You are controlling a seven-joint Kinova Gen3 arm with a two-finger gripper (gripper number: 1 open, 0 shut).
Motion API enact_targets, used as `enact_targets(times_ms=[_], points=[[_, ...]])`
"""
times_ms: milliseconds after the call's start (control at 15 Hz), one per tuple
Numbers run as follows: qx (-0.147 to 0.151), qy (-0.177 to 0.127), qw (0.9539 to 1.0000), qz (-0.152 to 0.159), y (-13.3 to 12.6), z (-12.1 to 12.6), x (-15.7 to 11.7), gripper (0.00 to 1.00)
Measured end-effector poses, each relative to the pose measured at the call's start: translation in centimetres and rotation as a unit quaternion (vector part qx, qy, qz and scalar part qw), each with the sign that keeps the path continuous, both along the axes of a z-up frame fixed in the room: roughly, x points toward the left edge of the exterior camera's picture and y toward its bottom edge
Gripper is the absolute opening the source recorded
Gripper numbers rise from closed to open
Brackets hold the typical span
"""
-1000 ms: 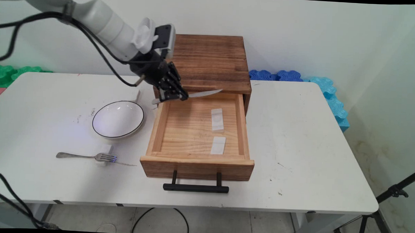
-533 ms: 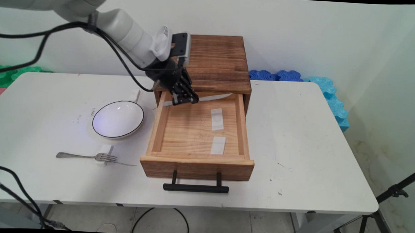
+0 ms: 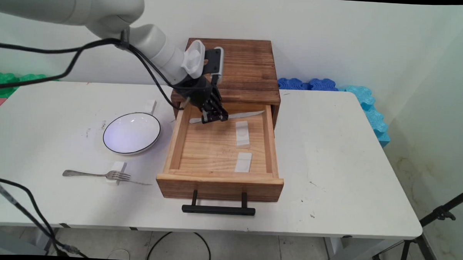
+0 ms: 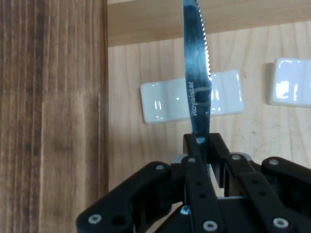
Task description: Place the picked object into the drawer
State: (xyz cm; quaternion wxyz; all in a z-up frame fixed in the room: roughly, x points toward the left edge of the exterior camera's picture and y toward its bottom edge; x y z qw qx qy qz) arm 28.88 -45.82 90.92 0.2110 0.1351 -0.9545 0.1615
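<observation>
Hand view: gripper (image 4: 203,145) clamps a knife (image 4: 197,73) above the drawer (image 4: 252,58); its handle is hidden, tip cut off.

White table (image 3: 330,156) against plain pale wall (image 3: 354,38); green foam mats (image 3: 13,82) at left, blue foam mats (image 3: 356,96) at right; black tripod (image 3: 432,225) on grey floor (image 3: 250,250).

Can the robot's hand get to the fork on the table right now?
Probably not as things stand. The black two-finger gripper is shut on a silver table knife over the open wooden drawer, so it is already full. The silver metal fork itself lies uncovered on the white table.
</observation>
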Motion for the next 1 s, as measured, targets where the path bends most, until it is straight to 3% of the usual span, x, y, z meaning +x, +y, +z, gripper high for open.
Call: enact_targets(times_ms=[1000], points=[[0.017, 0.003, 0.9998, 0.007, -2.2, -4.6, -0.6, 0.0]])
